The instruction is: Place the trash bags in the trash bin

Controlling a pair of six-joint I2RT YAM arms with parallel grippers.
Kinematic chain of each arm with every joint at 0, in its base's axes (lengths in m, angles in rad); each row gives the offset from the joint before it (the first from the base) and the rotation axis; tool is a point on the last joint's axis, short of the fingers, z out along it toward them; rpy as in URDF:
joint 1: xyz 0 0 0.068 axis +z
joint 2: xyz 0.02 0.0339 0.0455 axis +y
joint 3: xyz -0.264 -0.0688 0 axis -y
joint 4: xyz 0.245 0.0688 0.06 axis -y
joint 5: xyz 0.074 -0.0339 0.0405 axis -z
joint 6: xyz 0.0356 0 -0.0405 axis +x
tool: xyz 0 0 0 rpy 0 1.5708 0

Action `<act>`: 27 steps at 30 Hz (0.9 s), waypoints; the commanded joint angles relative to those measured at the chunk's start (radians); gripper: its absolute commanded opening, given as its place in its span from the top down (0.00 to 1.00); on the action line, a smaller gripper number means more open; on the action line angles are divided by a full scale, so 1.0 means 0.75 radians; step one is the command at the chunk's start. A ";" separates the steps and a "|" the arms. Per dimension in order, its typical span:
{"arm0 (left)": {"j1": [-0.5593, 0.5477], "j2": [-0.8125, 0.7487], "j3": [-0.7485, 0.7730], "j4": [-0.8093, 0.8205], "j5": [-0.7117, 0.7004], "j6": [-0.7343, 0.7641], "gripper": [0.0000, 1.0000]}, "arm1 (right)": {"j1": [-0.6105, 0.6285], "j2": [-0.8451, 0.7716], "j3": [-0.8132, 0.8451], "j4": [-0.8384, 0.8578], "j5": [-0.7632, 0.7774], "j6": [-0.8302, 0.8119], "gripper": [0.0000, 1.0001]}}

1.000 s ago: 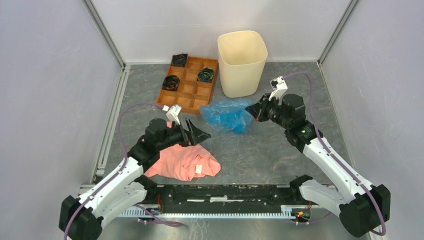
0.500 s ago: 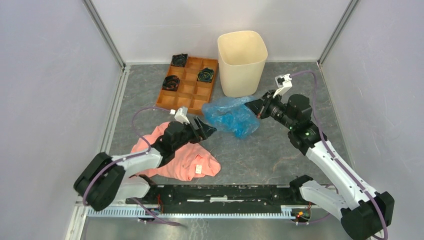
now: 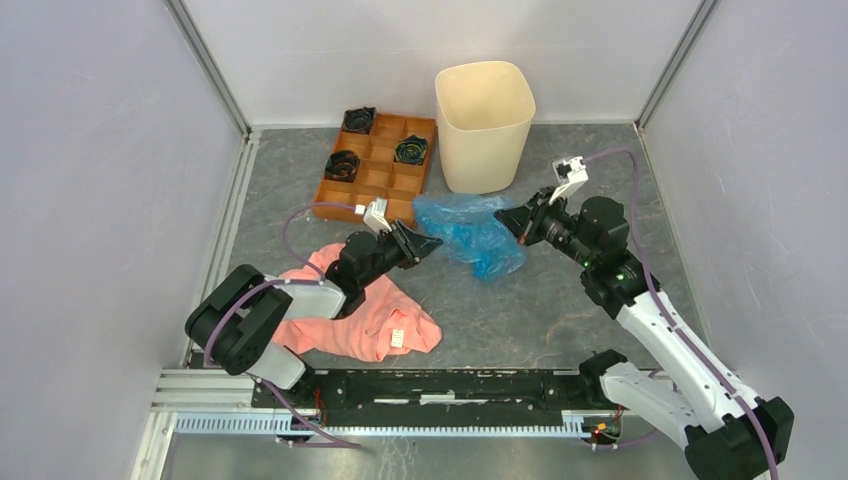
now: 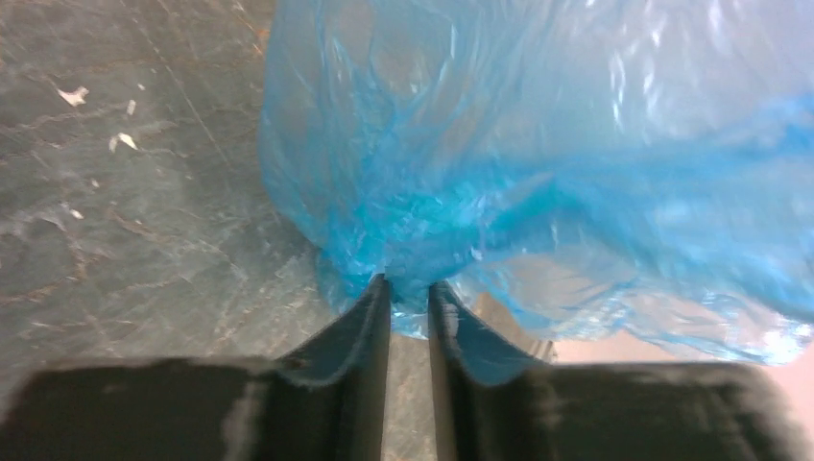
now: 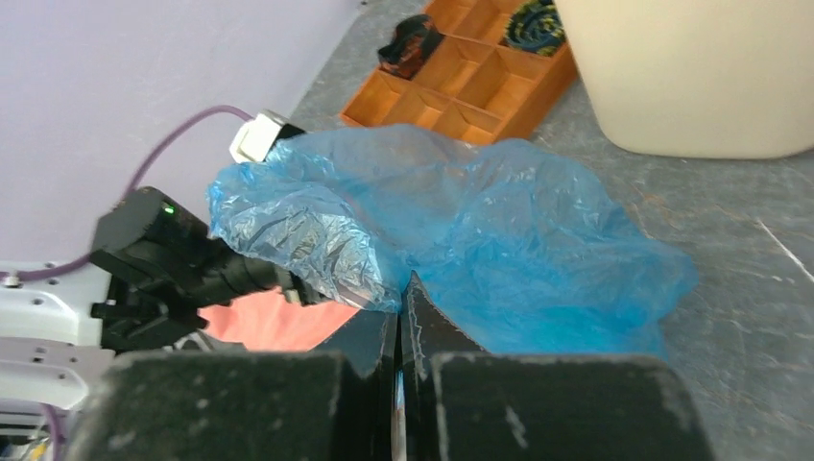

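fingers [image 4: 360, 331] of my left gripper [image 4: 409, 284] sit narrow, nipping the trash bag [image 3: 470, 232]; my right gripper [image 5: 403, 298] pinches its other edge.

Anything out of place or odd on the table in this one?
A salmon-pink garment lies crumpled near the front of the table, partly under the left arm; it fits neither bag nor bin. The trash bag sits bunched beside the upright trash bin. Nothing looks spilled or damaged.

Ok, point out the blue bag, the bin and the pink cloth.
blue bag [image 3: 470, 232], top view, middle of its crumpled film.
bin [image 3: 484, 150], top view, front wall.
pink cloth [image 3: 380, 325], top view, flat middle.
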 commanded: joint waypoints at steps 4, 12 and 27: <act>0.004 -0.087 -0.091 -0.063 0.052 -0.022 0.98 | -0.004 -0.120 -0.106 -0.287 0.306 -0.362 1.00; 0.003 -0.278 -0.058 -0.670 0.003 0.027 0.98 | -0.004 -0.175 -0.412 -0.322 0.426 -0.458 0.99; 0.020 -0.662 1.408 -1.158 0.276 0.365 0.98 | 0.020 -0.092 0.935 -0.080 -0.115 -0.412 1.00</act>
